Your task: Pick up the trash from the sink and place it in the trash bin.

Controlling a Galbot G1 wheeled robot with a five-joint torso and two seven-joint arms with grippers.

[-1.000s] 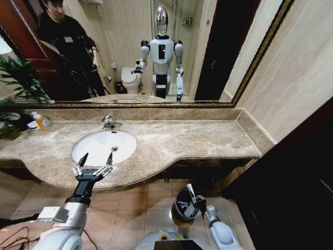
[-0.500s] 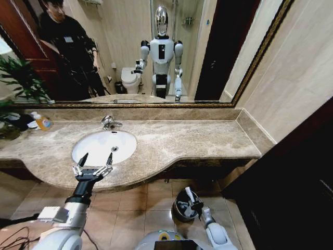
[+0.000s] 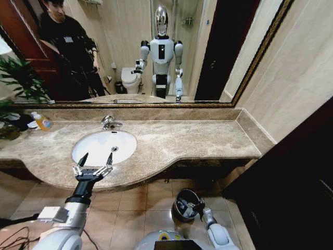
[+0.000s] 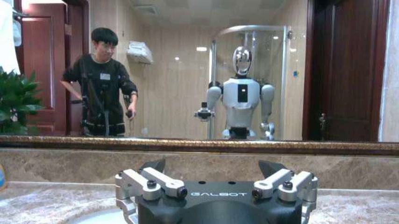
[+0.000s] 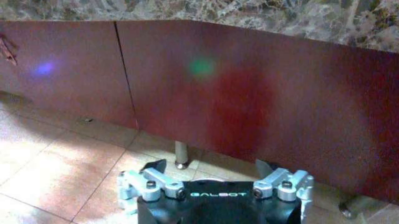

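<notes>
Beige-brown marble desk [image 3: 197, 138] runs wall to wall beneath a wide mirror, the white oval sink [image 3: 104, 146] set near its left end. Left gripper [image 3: 95, 161] hovers at the desk's curved front edge beside the basin, arm reaching up from below, fingers spread open. Down on the tiled floor, the right gripper [image 3: 191, 204] dips over the trash bin [image 3: 179, 206] with fingers apart, in front of the dark cabinet. No trash is discernible in the basin.

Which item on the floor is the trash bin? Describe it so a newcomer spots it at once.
Start from the long beige-brown marble counter holding the white oval sink. Look down to the tiled floor in front of its dark cabinet base, right of the sink. The trash bin is the small round dark grey container with a black liner, beside the right end effector, and the one round container on those tiles.
</notes>
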